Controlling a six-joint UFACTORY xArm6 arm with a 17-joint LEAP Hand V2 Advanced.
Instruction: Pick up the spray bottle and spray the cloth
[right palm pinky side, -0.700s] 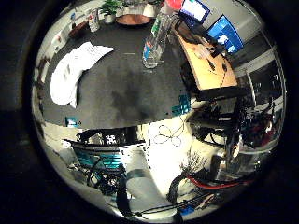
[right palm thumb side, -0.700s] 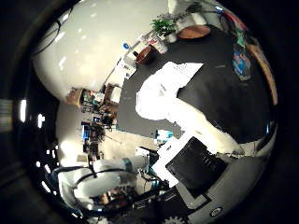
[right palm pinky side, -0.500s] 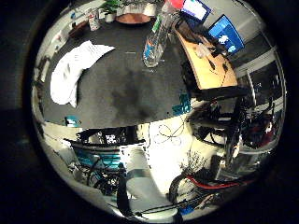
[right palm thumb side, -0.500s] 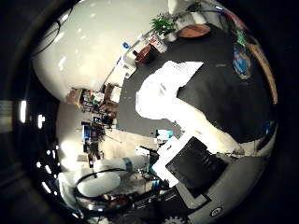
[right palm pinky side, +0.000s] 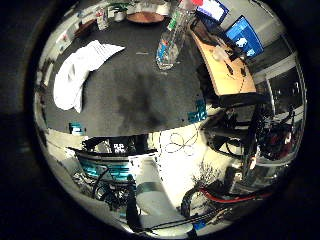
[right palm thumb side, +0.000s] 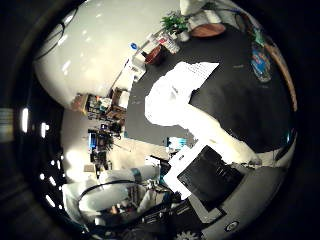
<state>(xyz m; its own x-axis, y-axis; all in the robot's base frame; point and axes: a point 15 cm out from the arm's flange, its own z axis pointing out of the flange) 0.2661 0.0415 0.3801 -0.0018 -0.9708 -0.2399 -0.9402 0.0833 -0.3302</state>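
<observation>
A clear spray bottle (right palm pinky side: 169, 46) stands upright on the black table (right palm pinky side: 140, 95), near its far edge. In the thumb side palm view the bottle (right palm thumb side: 262, 62) is at the table's edge. A white cloth (right palm pinky side: 80, 70) lies crumpled on the table, well away from the bottle; the thumb side palm view shows the cloth (right palm thumb side: 180, 88) too. My right hand (right palm thumb side: 212, 150) is high above the table, far from both. One white and black finger reaches straight into the thumb side palm view.
A wooden desk (right palm pinky side: 226, 66) with monitors (right palm pinky side: 242, 36) stands beside the table, past the bottle. A potted plant (right palm thumb side: 177, 24) and a brown bowl (right palm thumb side: 208, 31) are at the table's far end. The arm's base (right palm pinky side: 150, 200) and floor clutter lie below.
The whole picture has shifted slightly, so the hand has moved a little over the table. The bottle and cloth have not moved.
</observation>
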